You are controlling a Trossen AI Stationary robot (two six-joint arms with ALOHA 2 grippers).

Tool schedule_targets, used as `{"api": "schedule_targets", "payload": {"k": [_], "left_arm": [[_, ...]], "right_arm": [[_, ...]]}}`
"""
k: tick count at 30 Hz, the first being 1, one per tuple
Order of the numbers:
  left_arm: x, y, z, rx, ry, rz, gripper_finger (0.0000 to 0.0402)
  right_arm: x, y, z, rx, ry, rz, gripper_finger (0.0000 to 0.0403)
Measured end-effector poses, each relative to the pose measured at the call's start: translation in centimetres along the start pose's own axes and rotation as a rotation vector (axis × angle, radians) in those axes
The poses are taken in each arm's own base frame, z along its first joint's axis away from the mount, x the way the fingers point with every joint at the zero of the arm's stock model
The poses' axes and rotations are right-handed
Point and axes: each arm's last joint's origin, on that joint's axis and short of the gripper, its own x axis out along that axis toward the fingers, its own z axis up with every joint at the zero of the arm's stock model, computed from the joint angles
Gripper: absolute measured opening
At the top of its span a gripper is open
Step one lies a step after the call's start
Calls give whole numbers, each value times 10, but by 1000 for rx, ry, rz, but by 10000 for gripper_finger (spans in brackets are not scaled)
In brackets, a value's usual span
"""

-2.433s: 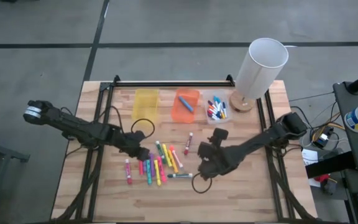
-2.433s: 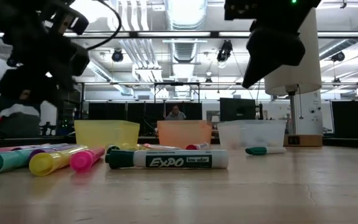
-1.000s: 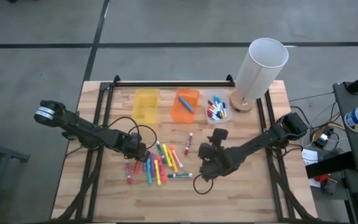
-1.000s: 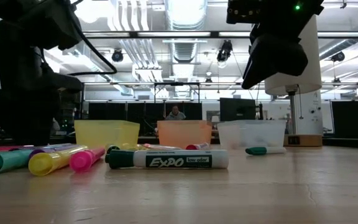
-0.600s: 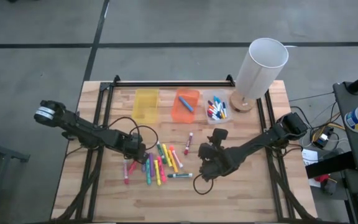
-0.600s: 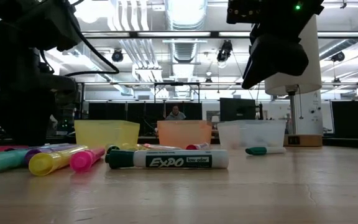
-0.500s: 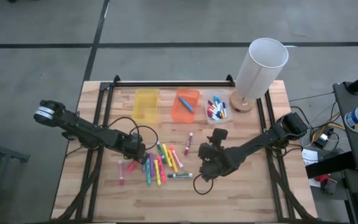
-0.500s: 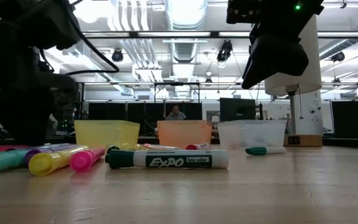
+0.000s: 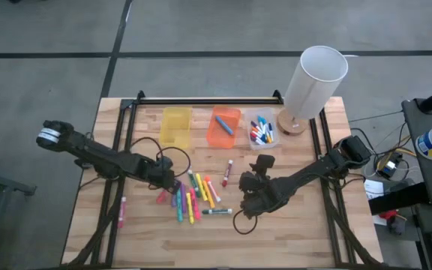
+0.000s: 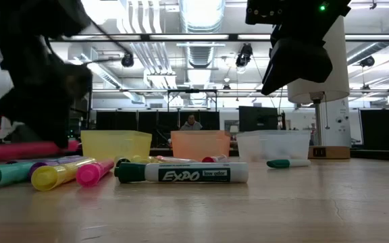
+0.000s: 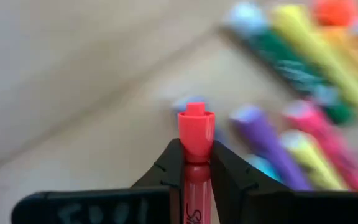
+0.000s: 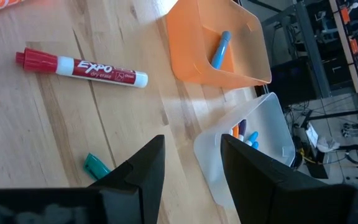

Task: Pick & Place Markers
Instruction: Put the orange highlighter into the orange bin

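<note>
Left hand point(image 11: 195, 163) pinches one red marker point(image 11: 196, 134); right hand point(image 12: 190, 163) hangs spread above the table in front of three bins point(image 9: 223, 127).

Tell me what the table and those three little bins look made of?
The table looks like wood: pale planks with visible grain, matte. The yellow bin, orange bin and clear bin look like thin plastic, translucent and glossy; light passes through their walls.
</note>
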Motion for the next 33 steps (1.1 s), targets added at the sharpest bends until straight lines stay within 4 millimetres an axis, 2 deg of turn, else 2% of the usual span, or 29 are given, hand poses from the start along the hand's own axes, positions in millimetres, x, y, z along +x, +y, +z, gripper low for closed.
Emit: {"api": "schedule_targets", "payload": {"k": [9, 17, 21, 27, 33], "left_arm": [[-37, -28, 22, 67, -219, -111, 44], [-60, -52, 54, 176, -373, -145, 44], [-63, -54, 73, 201, -440, -135, 45], [-71, -55, 109, 217, -557, -223, 45], [-76, -39, 148, 175, -647, -271, 46]], "right_arm": [[0, 0, 0, -1, 0, 0, 150], [-3, -3, 5, 7, -35, -37, 150], [-5, -4, 9, 17, -45, -32, 150], [-7, -5, 12, 8, -50, -29, 150], [-8, -6, 13, 8, -67, -46, 150]]}}
